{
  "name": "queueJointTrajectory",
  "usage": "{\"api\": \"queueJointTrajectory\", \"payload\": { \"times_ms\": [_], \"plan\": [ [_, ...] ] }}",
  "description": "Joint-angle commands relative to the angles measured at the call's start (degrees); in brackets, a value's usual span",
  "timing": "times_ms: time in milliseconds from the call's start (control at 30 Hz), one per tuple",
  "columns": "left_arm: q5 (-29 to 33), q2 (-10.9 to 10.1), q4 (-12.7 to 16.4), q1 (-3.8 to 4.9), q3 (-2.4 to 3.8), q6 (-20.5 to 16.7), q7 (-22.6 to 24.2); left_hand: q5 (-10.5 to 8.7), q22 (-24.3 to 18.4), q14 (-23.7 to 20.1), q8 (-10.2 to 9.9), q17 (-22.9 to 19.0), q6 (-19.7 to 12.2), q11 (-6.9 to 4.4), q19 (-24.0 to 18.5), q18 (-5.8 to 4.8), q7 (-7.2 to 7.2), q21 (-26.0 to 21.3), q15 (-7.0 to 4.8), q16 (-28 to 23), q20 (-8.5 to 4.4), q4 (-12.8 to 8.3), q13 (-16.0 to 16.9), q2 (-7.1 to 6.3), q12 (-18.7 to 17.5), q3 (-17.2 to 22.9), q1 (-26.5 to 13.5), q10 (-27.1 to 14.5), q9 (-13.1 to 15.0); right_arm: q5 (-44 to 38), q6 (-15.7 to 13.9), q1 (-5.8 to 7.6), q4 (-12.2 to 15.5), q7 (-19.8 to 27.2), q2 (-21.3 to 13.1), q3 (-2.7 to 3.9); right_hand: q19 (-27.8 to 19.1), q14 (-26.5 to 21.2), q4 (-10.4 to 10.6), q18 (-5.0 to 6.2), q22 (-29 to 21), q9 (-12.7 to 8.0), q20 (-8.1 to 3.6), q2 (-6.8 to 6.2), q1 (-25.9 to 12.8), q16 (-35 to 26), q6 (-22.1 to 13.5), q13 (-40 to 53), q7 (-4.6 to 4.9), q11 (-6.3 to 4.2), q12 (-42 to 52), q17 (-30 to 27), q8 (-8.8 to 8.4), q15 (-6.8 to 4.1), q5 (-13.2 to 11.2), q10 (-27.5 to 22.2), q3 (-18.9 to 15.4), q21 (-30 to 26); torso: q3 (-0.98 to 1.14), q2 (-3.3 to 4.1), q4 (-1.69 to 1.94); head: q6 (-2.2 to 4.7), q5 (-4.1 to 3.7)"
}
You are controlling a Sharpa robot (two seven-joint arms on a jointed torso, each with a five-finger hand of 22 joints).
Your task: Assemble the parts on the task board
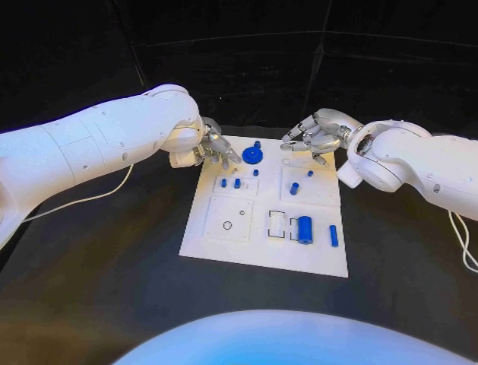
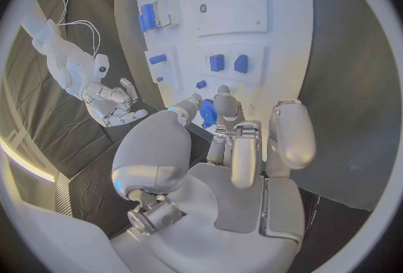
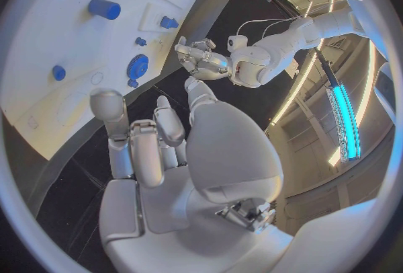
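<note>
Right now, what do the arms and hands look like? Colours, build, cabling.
Both arms are glossy white with rounded, bulbous shells and small dark screw dots. The left hand and right hand are silver metal, many-fingered, with smooth pale rounded pads. Thin white cables trail from each arm across the black table.

The board [image 1: 263, 251] looks like smooth white plastic with a matt face. The parts, such as the cylinder [image 1: 305, 229] at the frame's lower middle, look like smooth blue plastic. The table [image 1: 107, 281] is black and matt. Both arms' shells are glossy white plastic; the left hand [image 1: 215, 147] and right hand [image 1: 313, 137] look like silvery satin metal.
</note>
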Motion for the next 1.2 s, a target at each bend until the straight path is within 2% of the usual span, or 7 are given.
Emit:
{"api": "queueJointTrajectory", "payload": {
  "times_ms": [33, 233, 367, 633, 767, 1033, 1200],
  "plan": [
    [0.47, -0.79, 1.24, 0.08, 0.19, -7.13, 5.38, 0.06, -2.31, 5.85, -0.55, 14.84, -1.06, 0.33, -1.49, 1.66, 0.27, -3.06, 0.45, 0.0, 0.13, -0.1, -3.22, 0.12, -2.25, -0.42, 1.29, -2.12, -0.23, -0.07, 0.06, 0.08, 0.04, 0.43, -0.08, 0.02, -0.34, 4.19, -0.18, 0.34, -0.07, -0.09, -0.11, 0.35, 0.39, -0.2, -0.42, -0.1, 0.06, 0.1, -0.06, 7.35, 0.3, -0.4, 0.25, -0.36, -0.32, -0.34, 0.02, 0.02, -0.07, 0.35, -0.12],
    [-0.5, -2.52, 4.16, -0.16, 0.08, -16.19, 18.91, 0.27, -22.47, -4.54, -2.77, -5.87, -6.37, 2.36, -15.89, 6.33, 2.51, -30.73, 2.54, -17.7, 1.72, -5.16, -9.76, 0.55, -11.11, 4.35, 11.23, -13.16, -1.6, -0.07, -0.77, 0.07, -0.05, 0.97, -0.31, 0.02, -0.36, 4.19, -0.18, 0.34, -0.11, -0.09, -0.11, 0.36, 0.39, -0.2, -0.44, -0.21, 0.06, 0.1, -0.16, 7.35, 0.29, -0.4, 0.26, -0.45, -0.32, -0.36, 0.07, 0.01, -0.01, 0.92, -0.64],
    [-2.23, -2.86, 4.83, -1.43, -0.75, -22.89, 29.49, 0.31, -25.93, -19.46, -6.34, -24.49, -8.89, 5.08, -21.21, 5.83, 4.93, -36.77, 4.82, -37.53, 3.43, -8.6, -14.01, -1.31, -18.13, 8.31, 16.97, -19.46, -4.57, -0.07, -2.36, 0.07, -0.11, 2.3, -0.37, 0.02, -0.78, 4.04, -0.31, 0.47, -0.89, -0.08, -0.1, 0.48, 0.67, -0.54, -0.41, -1.0, 0.06, 0.1, -0.9, 6.8, 0.34, -0.39, 0.37, -1.2, -0.21, -0.81, 0.04, 0.04, -0.11, 1.58, -1.03],
    [-15.22, -2.29, 4.72, -4.52, -2.74, -31.99, 42.75, 0.06, -29.94, -19.21, -13.04, -30.24, -9.29, 7.08, -20.15, 6.56, 4.9, -41.03, 6.42, -42.91, 5.48, -10.6, -22.84, -5.59, -29.9, 5.76, 21.65, -23.52, -10.86, -0.07, -6.43, 0.07, -0.39, 5.91, -0.4, 0.02, -4.95, 2.43, -1.05, 1.67, -8.16, -0.01, -0.14, 1.14, 2.29, -4.04, -0.02, -8.76, -0.05, -0.04, -8.29, 1.72, 1.01, -0.51, 0.72, -7.79, 0.83, -5.54, -0.01, 0.12, -0.1, 2.59, -1.77],
    [-20.3, -1.48, 3.67, -5.1, -3.3, -32.11, 43.44, -0.05, -30.53, -15.76, -14.8, -31.08, -8.06, 7.03, -17.11, 6.92, 4.49, -40.7, 6.28, -41.88, 5.47, -10.21, -25.15, -6.07, -32.28, 3.21, 22.6, -23.18, -12.79, -0.07, -7.99, 0.07, -0.54, 6.99, -0.35, 0.02, -7.19, 1.54, -1.2, 2.34, -12.4, -0.04, -0.18, 1.11, 2.71, -6.12, -0.13, -14.09, -0.08, -0.08, -13.32, -0.95, 1.2, -0.55, 0.83, -11.57, 1.28, -8.5, 0.0, 0.16, -0.13, 2.81, -1.92],
    [-30.34, 0.95, 0.45, -6.02, -4.23, -27.87, 40.78, 0.04, -24.48, -0.93, -18.37, -10.06, -4.26, 6.23, -6.18, 5.67, 3.77, -30.53, 5.05, -18.6, 4.31, -8.15, -29.55, -5.5, -36.09, -1.99, 24.46, -20.76, -16.81, 0.07, -11.74, 0.07, -1.02, 9.2, -0.11, 0.02, -9.62, 0.31, -1.5, 3.03, -17.59, -0.05, -0.2, 0.85, 3.51, -9.19, -0.19, -22.87, -0.09, -0.14, -21.25, -4.44, 1.56, -0.59, 0.99, -16.66, 2.48, -12.66, -0.04, 0.2, -0.23, 3.25, -2.12],
    [-33.28, 2.15, -1.02, -6.36, -4.41, -25.07, 39.15, 0.03, -19.46, 0.71, -19.38, -7.47, -2.64, 5.95, -2.87, 4.67, 3.56, -23.9, 4.65, -15.62, 3.85, -7.52, -30.96, -5.05, -37.28, -2.81, 25.18, -19.04, -18.01, 0.19, -12.62, 0.07, -1.2, 9.66, 0.03, 0.03, -9.59, 0.28, -1.55, 3.03, -17.72, -0.06, -0.2, 0.81, 3.62, -9.36, -0.23, -23.61, -0.09, -0.15, -21.81, -4.57, 1.59, -0.6, 1.13, -16.89, 2.73, -12.87, -0.03, 0.26, -0.3, 3.34, -2.25]
  ]
}}
